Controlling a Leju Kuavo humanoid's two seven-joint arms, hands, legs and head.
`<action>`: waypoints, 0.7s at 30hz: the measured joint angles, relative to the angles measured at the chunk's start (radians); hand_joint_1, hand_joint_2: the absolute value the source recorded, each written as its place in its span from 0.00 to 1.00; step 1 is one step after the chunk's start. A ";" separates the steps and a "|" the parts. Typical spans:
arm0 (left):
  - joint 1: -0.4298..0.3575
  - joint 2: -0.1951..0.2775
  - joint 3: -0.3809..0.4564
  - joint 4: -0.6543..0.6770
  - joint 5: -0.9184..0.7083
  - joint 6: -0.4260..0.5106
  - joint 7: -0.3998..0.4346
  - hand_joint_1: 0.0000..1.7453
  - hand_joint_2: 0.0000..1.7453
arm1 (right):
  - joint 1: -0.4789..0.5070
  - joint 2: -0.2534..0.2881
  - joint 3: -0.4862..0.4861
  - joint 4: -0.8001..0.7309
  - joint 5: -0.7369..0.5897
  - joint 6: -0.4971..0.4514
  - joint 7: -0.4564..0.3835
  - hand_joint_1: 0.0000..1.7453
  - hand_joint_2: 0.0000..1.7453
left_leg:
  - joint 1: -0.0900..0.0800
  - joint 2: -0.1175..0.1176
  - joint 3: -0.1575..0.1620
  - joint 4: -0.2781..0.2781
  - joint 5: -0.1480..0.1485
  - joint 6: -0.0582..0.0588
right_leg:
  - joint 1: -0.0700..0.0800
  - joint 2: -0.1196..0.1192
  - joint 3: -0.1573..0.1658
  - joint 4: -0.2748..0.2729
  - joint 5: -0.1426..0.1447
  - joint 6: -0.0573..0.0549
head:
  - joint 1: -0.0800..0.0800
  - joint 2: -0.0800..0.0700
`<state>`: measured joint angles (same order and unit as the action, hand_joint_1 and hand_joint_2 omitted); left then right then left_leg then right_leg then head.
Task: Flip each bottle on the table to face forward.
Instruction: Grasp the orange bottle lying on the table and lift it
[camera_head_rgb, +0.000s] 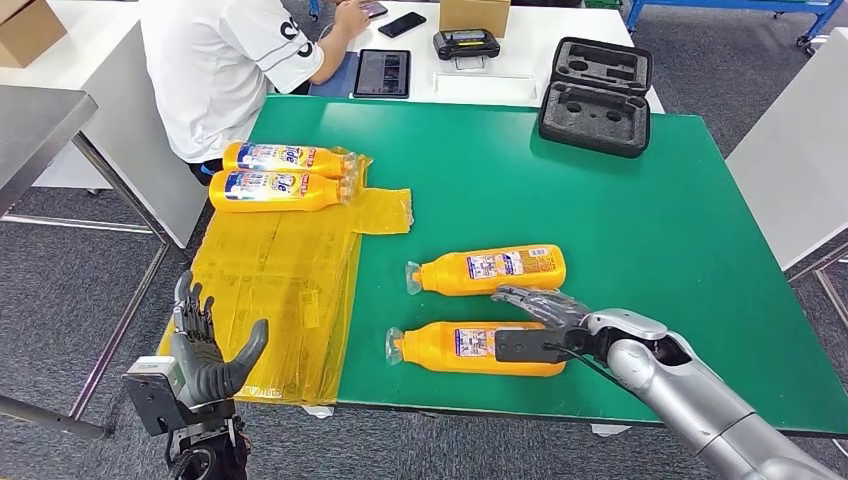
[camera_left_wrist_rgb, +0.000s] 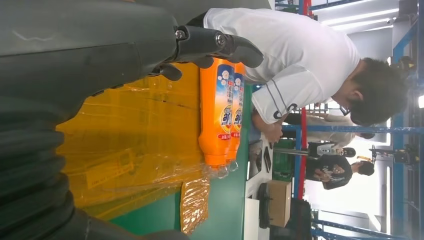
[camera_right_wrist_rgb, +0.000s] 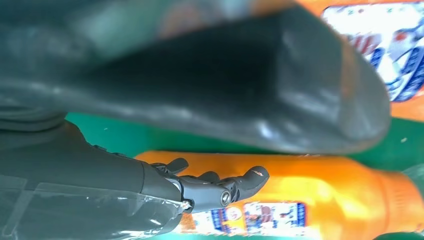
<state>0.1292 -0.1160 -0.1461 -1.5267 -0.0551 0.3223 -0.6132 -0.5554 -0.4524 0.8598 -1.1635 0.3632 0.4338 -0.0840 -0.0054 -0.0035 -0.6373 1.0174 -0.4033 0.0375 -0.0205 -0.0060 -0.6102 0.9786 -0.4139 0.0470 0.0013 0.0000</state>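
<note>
- The robot's left hand (camera_head_rgb: 205, 350) is raised off the table's near left corner, fingers spread apart and holding nothing.
- Beyond that hand, a crinkled yellow plastic sheet (camera_head_rgb: 280, 280) drapes over the green table (camera_head_rgb: 640, 220).
- At the sheet's far end lie two orange plastic bottles (camera_head_rgb: 280, 175), side by side (touching).
- Right of the sheet, a third orange bottle (camera_head_rgb: 490, 269) lies just beyond the right hand (camera_head_rgb: 545, 320).
- The right hand hovers open over the nearest orange bottle (camera_head_rgb: 450, 347) at its base end.
</note>
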 joint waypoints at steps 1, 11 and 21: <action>0.000 -0.001 0.000 0.000 0.001 0.003 0.000 0.00 1.00 | -0.006 0.010 0.004 0.014 -0.001 -0.001 -0.007 0.00 0.00 | 0.000 0.000 0.000 0.000 0.000 0.000 | 0.000 0.000 0.000 0.000 0.000 0.000 | 0.000 0.000; 0.000 -0.011 -0.001 0.000 -0.009 0.010 0.011 0.00 1.00 | -0.027 0.083 0.033 0.102 0.003 -0.019 -0.020 0.00 0.25 | 0.000 0.000 0.000 0.000 0.000 0.000 | 0.000 0.000 0.000 0.000 0.000 0.000 | 0.000 0.000; 0.000 -0.013 0.000 0.000 -0.015 0.011 0.014 0.00 1.00 | -0.020 0.087 0.042 0.126 0.018 -0.018 -0.033 0.00 1.00 | 0.000 0.000 0.000 0.000 0.000 0.000 | 0.000 0.000 0.000 0.000 0.000 0.000 | 0.000 0.000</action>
<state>0.1290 -0.1289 -0.1465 -1.5267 -0.0699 0.3334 -0.5989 -0.5759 -0.3653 0.9018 -1.0374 0.3808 0.4157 -0.1173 -0.0054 -0.0035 -0.6371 1.0175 -0.4031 0.0375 -0.0205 -0.0063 -0.6106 0.9785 -0.4139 0.0469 0.0013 0.0000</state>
